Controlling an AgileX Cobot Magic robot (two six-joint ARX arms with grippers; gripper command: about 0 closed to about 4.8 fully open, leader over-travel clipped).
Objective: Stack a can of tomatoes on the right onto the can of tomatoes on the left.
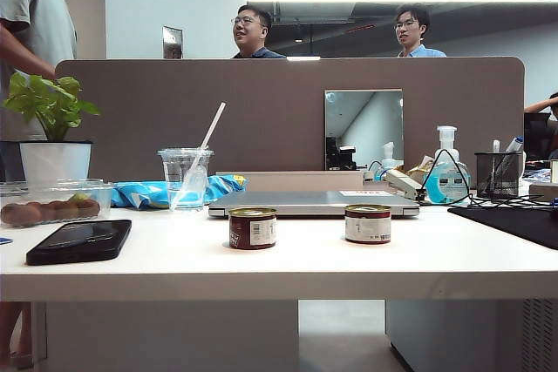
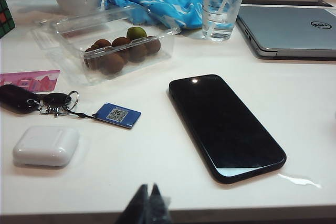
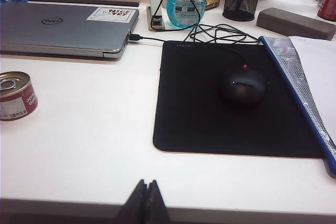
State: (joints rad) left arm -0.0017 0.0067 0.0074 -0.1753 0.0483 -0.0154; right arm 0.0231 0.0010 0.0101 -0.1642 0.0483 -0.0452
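Exterior view: I see both cans upright on the counter [image 1: 174,267] before the closed laptop [image 1: 314,203], left can [image 1: 252,227] and right can [image 1: 367,224] apart, level with each other. Neither arm shows here.

Left wrist view: my left fingers [image 2: 148,203] are pressed together, holding nothing, at the counter's near edge. Ahead lies a phone [image 2: 226,127]; no can is visible.

Right wrist view: my right fingers [image 3: 147,200] are likewise closed and empty at the near edge. The right can [image 3: 16,95] stands upright, ahead and well off toward the laptop side. I judge the right arm nearer; its fingers must open first.
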